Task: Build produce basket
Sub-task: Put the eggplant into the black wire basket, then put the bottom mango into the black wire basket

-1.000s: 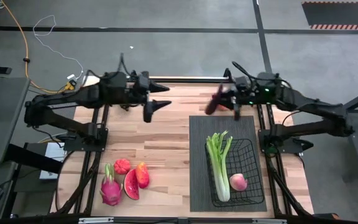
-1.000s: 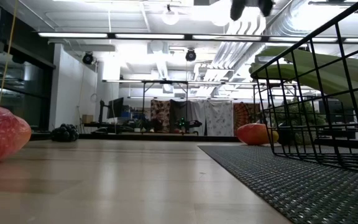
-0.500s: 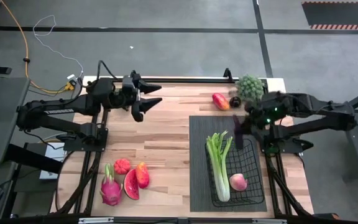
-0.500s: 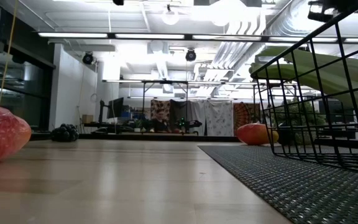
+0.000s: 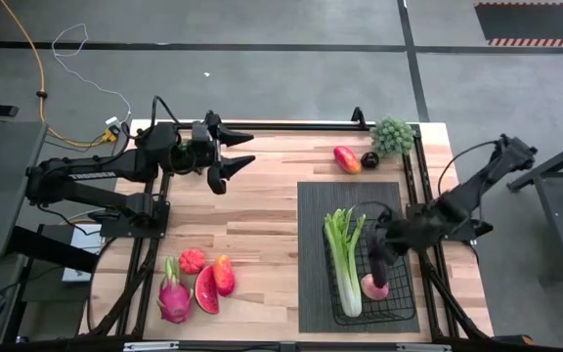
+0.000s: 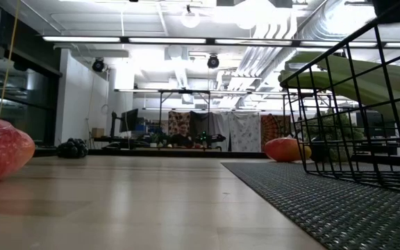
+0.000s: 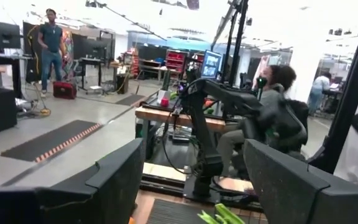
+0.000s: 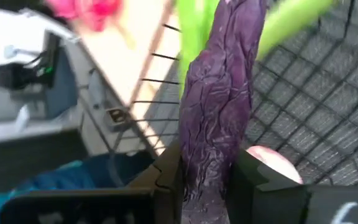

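1. Your right gripper [image 8: 207, 186] has its fingers [image 8: 263, 180] clamped on a wrinkled dark purple eggplant [image 8: 219, 106], held over the rectangular black wire-mesh basket [image 5: 399, 235].
2. In that basket lie a green celery bunch [image 5: 343, 254] and a pink peach [image 5: 371, 288], just under the eggplant.
3. The basket sits on a dark grey ribbed mat [image 5: 313, 254] on the wooden worktop [image 5: 262, 215].
4. Your left gripper [image 5: 233, 156] hovers at the worktop's far left, fingers apart and holding nothing.
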`<action>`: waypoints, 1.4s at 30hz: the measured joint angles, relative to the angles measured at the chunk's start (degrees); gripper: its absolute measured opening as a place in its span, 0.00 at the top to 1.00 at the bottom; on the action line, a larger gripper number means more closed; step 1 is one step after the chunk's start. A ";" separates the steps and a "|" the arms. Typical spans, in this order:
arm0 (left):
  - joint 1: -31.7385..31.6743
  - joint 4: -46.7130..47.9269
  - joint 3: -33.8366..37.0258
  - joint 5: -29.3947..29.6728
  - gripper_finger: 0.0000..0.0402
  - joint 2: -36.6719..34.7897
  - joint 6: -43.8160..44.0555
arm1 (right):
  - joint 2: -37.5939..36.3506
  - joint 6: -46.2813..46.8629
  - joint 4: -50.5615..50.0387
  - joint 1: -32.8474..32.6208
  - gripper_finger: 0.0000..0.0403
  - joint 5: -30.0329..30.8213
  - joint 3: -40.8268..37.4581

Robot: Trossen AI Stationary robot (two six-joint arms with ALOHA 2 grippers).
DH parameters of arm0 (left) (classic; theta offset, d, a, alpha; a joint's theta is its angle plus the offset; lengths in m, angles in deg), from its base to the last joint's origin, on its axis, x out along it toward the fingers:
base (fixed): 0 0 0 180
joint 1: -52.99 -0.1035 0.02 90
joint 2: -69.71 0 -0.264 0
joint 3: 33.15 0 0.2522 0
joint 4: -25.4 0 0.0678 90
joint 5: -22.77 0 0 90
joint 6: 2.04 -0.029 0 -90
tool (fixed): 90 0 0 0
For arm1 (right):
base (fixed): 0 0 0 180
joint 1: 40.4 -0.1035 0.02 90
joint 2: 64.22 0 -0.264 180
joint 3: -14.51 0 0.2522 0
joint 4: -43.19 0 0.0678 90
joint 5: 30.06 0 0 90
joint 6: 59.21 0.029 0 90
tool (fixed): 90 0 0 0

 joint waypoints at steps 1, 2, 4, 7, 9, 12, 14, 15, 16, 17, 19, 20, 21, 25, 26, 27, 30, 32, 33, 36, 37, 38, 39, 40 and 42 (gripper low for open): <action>0.02 -0.05 0.00 0.57 0.34 -0.12 -0.65 | 1.43 2.20 0.77 -1.18 0.85 1.47 -0.65; 0.02 -0.19 0.00 1.31 0.34 -0.20 -1.13 | 2.86 3.50 0.88 -2.12 0.85 2.85 -0.76; -0.01 -0.01 0.00 2.49 0.34 -0.39 -1.32 | 5.62 4.58 0.07 -3.00 0.85 4.40 0.05; -0.24 -0.17 0.00 2.83 0.34 -0.63 -1.40 | 8.33 4.74 -3.47 -3.10 0.85 6.91 1.75; -0.24 -0.05 0.00 2.84 0.34 -0.59 -1.12 | 9.26 5.29 -6.55 -3.05 0.85 8.48 2.88; -0.23 -0.04 0.00 2.82 0.34 -0.57 -0.90 | 10.04 8.48 -10.91 -3.05 0.84 8.72 3.54; -0.22 -0.03 0.00 2.82 0.34 -0.57 -1.05 | 10.47 9.92 -11.95 -3.17 0.84 8.32 3.55; -0.22 -0.04 0.00 2.82 0.34 -0.57 -1.03 | 10.85 10.17 -11.93 -3.19 0.84 8.28 3.57; -0.22 -0.04 0.00 2.82 0.34 -0.57 -0.97 | 11.30 10.38 -11.91 -3.19 0.84 8.24 3.59; -0.22 -0.06 0.00 2.84 0.34 -0.57 -0.92 | 11.83 10.44 -11.96 -3.19 0.84 7.99 3.59; -0.22 -0.05 0.00 2.82 0.34 -0.57 -0.89 | 13.12 11.08 -12.51 -3.19 0.84 7.08 3.59; -0.22 -0.07 0.00 2.82 0.34 -0.57 -0.88 | 13.84 11.36 -13.33 -3.19 0.84 6.48 3.61; -0.22 -0.08 0.00 2.82 0.34 -0.57 -0.85 | 14.62 11.68 -14.15 -3.19 0.84 5.69 3.61; -0.22 -0.09 0.00 2.86 0.34 -0.57 -0.42 | 17.16 15.19 -15.56 -3.19 0.81 4.68 3.61; -0.22 -0.12 0.00 3.10 0.34 -0.57 -0.42 | 17.55 15.52 -15.44 -3.19 0.80 4.72 3.61; -0.20 -0.23 0.00 3.56 0.34 -0.57 -0.42 | 17.88 15.56 -15.41 -3.19 0.79 4.75 3.61; -0.20 -1.23 -0.01 4.33 0.34 -0.55 -0.42 | 18.20 16.12 -15.57 -2.92 0.76 3.19 3.61; -0.20 -2.27 -0.01 4.33 0.34 -0.55 -0.42 | 18.20 17.59 -16.09 -2.57 0.75 1.73 3.61; -0.21 -2.65 -0.01 4.33 0.34 -0.55 -0.42 | 18.19 18.08 -16.39 -2.55 0.74 1.09 3.61; -0.22 -3.19 -0.02 4.53 0.34 -0.55 -0.42 | 18.15 18.77 -16.65 -2.55 0.69 -0.46 3.61; -0.22 -3.15 -0.02 4.51 0.34 -0.55 -0.42 | 18.15 18.98 -16.63 -2.55 0.67 -0.87 3.61; -0.22 -3.11 -0.02 4.33 0.34 -0.55 -0.42 | 18.15 19.06 -16.65 -2.55 0.64 -1.66 3.67; -0.22 -3.08 -0.02 3.94 0.34 -0.55 -0.42 | 18.15 19.54 -16.79 -2.55 0.61 -2.51 3.89; -0.22 -3.08 -0.02 3.59 0.34 -0.55 -0.42 | 18.15 20.19 -17.07 -2.55 0.58 -3.13 4.32; -0.22 -3.08 -0.02 3.47 0.34 -0.55 -0.42 | 18.11 20.32 -18.12 -2.55 0.52 -3.93 5.31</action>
